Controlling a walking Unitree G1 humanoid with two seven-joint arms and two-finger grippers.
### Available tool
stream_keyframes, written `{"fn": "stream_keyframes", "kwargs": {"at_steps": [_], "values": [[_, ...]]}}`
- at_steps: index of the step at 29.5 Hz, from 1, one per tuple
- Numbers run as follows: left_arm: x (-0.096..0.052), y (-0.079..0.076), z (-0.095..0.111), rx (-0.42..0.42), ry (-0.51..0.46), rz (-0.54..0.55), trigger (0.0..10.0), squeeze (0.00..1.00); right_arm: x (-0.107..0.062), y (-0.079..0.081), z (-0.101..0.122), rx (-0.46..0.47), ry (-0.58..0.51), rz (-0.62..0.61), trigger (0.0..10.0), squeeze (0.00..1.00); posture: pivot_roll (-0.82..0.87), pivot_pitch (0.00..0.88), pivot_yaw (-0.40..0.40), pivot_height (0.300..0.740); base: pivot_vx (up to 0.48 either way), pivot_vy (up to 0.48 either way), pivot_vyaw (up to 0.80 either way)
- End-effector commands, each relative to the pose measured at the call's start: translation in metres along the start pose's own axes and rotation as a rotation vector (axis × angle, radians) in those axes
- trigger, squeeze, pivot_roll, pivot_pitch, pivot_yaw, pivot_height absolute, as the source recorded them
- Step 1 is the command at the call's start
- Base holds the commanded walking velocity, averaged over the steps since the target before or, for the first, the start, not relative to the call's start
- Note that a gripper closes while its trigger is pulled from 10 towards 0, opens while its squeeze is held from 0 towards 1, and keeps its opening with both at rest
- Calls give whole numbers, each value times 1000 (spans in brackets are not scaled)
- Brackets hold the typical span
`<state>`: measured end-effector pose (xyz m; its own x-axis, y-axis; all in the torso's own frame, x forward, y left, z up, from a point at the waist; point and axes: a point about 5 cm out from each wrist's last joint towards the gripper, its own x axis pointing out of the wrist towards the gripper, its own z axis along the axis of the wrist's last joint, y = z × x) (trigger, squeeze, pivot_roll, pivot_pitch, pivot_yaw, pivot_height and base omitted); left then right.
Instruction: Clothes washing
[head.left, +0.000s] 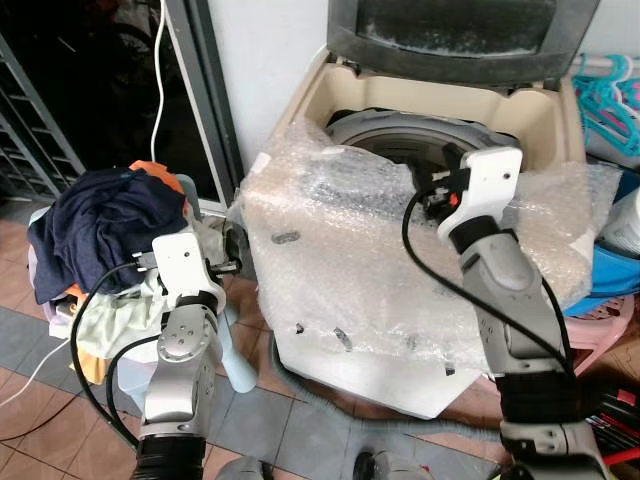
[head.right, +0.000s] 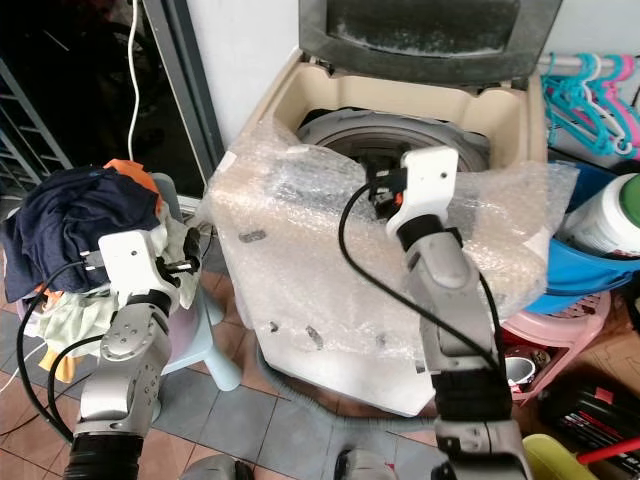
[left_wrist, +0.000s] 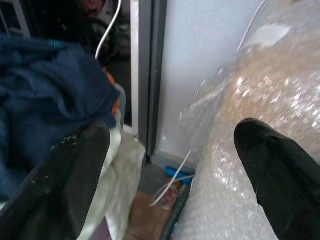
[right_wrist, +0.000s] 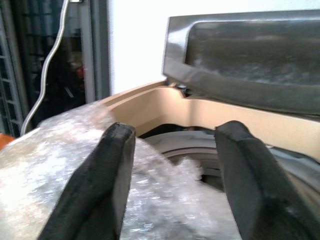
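A beige top-loading washing machine (head.left: 345, 365) stands with its grey lid (head.left: 460, 30) up and its drum (head.left: 400, 140) showing. Bubble wrap (head.left: 340, 250) covers its front and top edge. On a stool at the left lies a pile of clothes: a navy garment (head.left: 100, 215) on top, with orange and pale pieces beneath. My left gripper (left_wrist: 170, 145) is open and holds nothing, between the pile and the washer's left side. My right gripper (right_wrist: 175, 135) is open with nothing in it, held over the wrapped front rim and pointing at the drum.
A white cable (head.left: 160, 70) hangs by the dark doorway and its grey door frame (head.left: 205, 100). Right of the washer are a blue basin (head.right: 590, 270), a pink stool (head.right: 560, 335), teal hangers (head.left: 610, 95) and a white jar (head.right: 610, 215). The floor (head.left: 260, 420) is tiled.
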<state>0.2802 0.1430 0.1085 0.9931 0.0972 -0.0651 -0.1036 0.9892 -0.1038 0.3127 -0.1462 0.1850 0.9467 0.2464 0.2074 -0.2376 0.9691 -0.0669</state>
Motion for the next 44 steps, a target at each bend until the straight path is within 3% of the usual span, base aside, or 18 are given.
{"fn": "stream_keyframes", "kwargs": {"at_steps": [1,5,9,10,12,18,23,33,44], "values": [[-6,-3,-3,-2,25,-15,10000,0,-7,1,-1,-5,22,-30,10000,0,-59,21,63,740,0,0,0],[-10,-1,1,-9,24,-30,10000,0,-19,1,-6,-4,67,-69,10000,0,-61,48,82,740,0,0,0],[-12,-2,-1,3,37,-44,10000,0,-23,-6,-9,-75,119,-202,10000,0,-67,56,87,740,0,328,0],[-13,-4,-1,8,39,-52,10000,0,-24,0,-10,4,119,-134,10000,0,-65,63,87,740,0,349,0],[-14,-9,-1,11,44,-61,10000,0,-25,3,-10,49,122,-127,10000,0,-63,64,87,740,0,356,0],[-18,-14,1,17,43,-76,10000,0,-29,4,-21,63,212,-141,10000,0,-45,79,84,740,0,466,0],[-18,-12,1,23,51,-60,10000,0,-27,5,-14,66,150,-104,10000,0,-42,80,83,740,0,480,0],[-20,-13,-1,27,66,-60,10000,0,-25,4,-7,44,124,-88,10000,0,-47,85,85,740,0,435,786],[-21,-10,3,25,42,-46,10000,0,-24,12,-4,12,99,-26,10000,0,-39,88,82,740,0,22,778]]}}
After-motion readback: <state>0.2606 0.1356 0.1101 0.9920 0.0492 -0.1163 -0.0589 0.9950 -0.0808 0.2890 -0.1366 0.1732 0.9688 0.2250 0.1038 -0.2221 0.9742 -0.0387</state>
